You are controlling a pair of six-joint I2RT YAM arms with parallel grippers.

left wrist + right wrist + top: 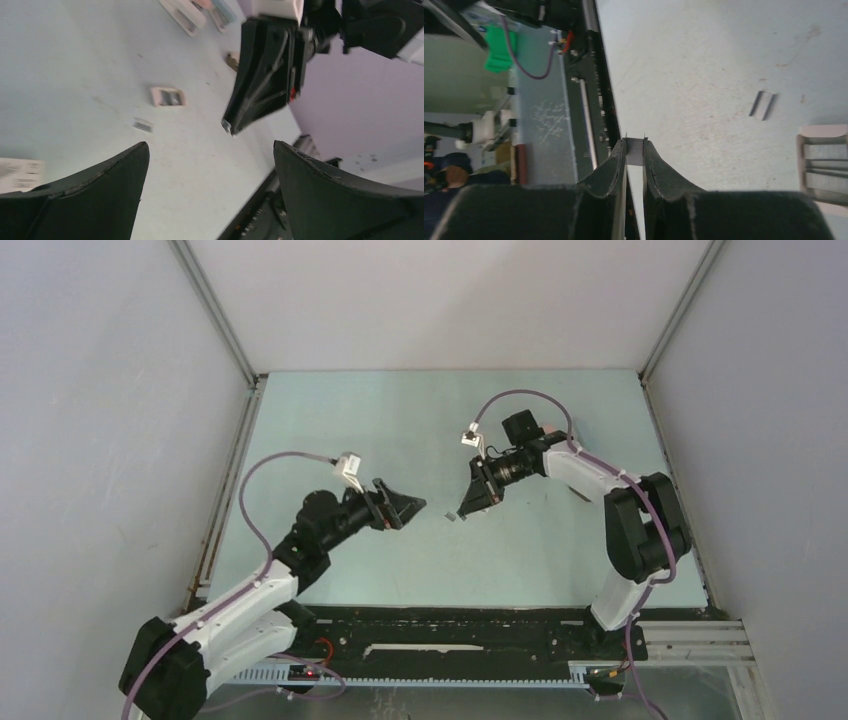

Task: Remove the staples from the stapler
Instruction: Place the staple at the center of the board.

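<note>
Worktop [330, 420]: pale green and flat, with grey walls [100, 440] round it.
Right tool [634, 143]: squeezed nearly shut on a short strip of staples [635, 155], close to the box [824, 165].
Left tool [211, 147]: wide, holding nothing, pointing toward the box.
Loose strip [763, 105]: more staples, lying flat on the worktop just beside the box.
Feel: tiny, light and stiff, but a strip may snap apart; pinch its long flat sides softly.

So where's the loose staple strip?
In the right wrist view the loose staple strip lies on the table at picture right, beside the small white box; the right pincer pinches another strip.
</note>
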